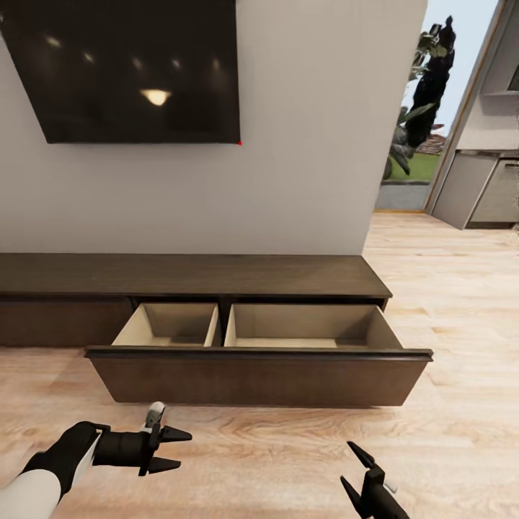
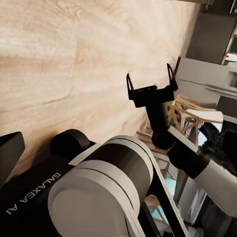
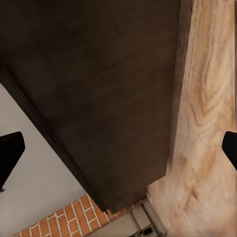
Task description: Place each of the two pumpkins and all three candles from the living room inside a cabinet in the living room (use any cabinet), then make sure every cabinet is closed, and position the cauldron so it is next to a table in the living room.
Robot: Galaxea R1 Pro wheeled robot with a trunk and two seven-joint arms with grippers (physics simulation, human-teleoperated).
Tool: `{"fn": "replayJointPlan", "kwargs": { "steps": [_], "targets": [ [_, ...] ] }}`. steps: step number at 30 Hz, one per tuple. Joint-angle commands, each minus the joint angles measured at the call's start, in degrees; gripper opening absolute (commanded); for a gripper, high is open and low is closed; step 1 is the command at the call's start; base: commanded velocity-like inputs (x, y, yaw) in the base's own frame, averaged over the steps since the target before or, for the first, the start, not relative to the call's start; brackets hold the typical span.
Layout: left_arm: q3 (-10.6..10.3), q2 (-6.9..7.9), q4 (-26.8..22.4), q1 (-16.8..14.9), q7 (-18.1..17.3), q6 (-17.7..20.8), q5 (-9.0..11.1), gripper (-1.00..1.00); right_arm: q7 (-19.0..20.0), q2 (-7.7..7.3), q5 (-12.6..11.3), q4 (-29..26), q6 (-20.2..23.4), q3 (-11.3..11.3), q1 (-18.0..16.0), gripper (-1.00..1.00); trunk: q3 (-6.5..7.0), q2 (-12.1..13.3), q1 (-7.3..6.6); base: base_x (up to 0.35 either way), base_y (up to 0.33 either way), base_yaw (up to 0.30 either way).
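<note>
— How is the room laid out in the head view?

— The cabinet is set along the wall across the middle of the frame. A screen is mounted on the wall above it, at the upper left. A drawer is pulled out in front of the cabinet at lower centre, and two compartments are seen side by side in it.

— And the edges?

— A doorway is found at the upper right, with plants behind it. The floor is spread below. The left gripper is placed at the lower left, the right gripper at the lower right, both before the drawer.
</note>
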Motion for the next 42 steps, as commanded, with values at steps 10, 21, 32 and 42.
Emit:
{"fn": "replayJointPlan", "kwargs": {
  "steps": [10,21,32,42],
  "targets": [
    [-0.06,-0.2,-0.02,-0.01,0.05,-0.01,-0.01,1.0,0.15,-0.15,0.09,0.17,-0.35,-0.06,0.71,1.0,2.22,0.14,-0.26,-0.002,0.0,0.0],
    [-0.1,-0.35,-0.02,-0.01,0.19,-0.02,-0.1,1.0,-0.46,-2.02,0.44,0.17,-2.13,0.41,0.97,1.0,4.53,1.46,-1.13,0.0,0.0,0.0],
    [-0.07,-0.35,-0.02,-0.01,1.89,0.0,-0.1,1.0,-6.05,-2.02,2.39,0.1,-10.51,2.17,0.96,1.0,6.51,5.87,-3.54,0.0,0.0,0.0],
    [0.02,-0.42,-0.01,-0.01,3.87,0.0,-0.1,1.0,-21.15,-2.03,4.85,-0.67,-11.26,3.62,0.89,1.0,8.3,9.88,-5.74,-0.133,0.035,0.0]
  ]
}}
